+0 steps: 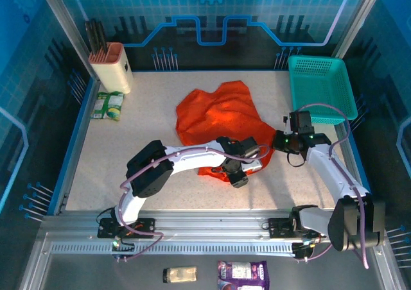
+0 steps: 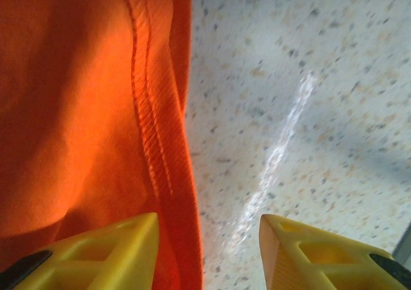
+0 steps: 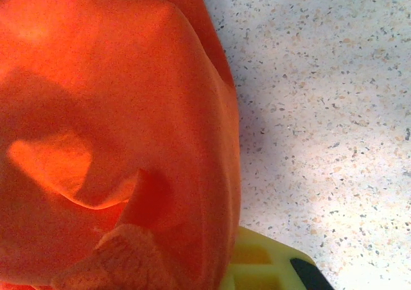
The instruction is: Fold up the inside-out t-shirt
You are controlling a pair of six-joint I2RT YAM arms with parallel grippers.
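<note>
**Crumpled orange shirt lying on a diagonal between two grippers**

The bright orange t-shirt (image 1: 218,120) of thin soft fabric lies in a loose heap at the middle of the pale speckled stone-look table top (image 1: 128,155). From the top camera its long axis runs on a diagonal, from the far left down to the near right. The broad rounded end is towards the far side and a narrower tongue reaches the near right. It is too bunched to tell where the collar or the sleeves point.

The left gripper (image 1: 239,174) sits at the near edge of the heap. In its wrist camera the left gripper (image 2: 209,232) has its yellow jaws standing apart. The orange t-shirt (image 2: 77,110) fills the left of that picture. Its stitched hem (image 2: 151,129) runs top to bottom and ends in the gap close to the left-hand finger (image 2: 122,245). The other finger (image 2: 308,245) is over bare table. Nothing is pinched there.

The right gripper (image 1: 275,147) meets the heap's near-right tip. In its wrist camera the orange t-shirt (image 3: 115,110) rises in folds towards the lens and gathers over the jaws, leaving one yellow finger (image 3: 270,267) uncovered. That gripper is closed on the fabric.
</note>
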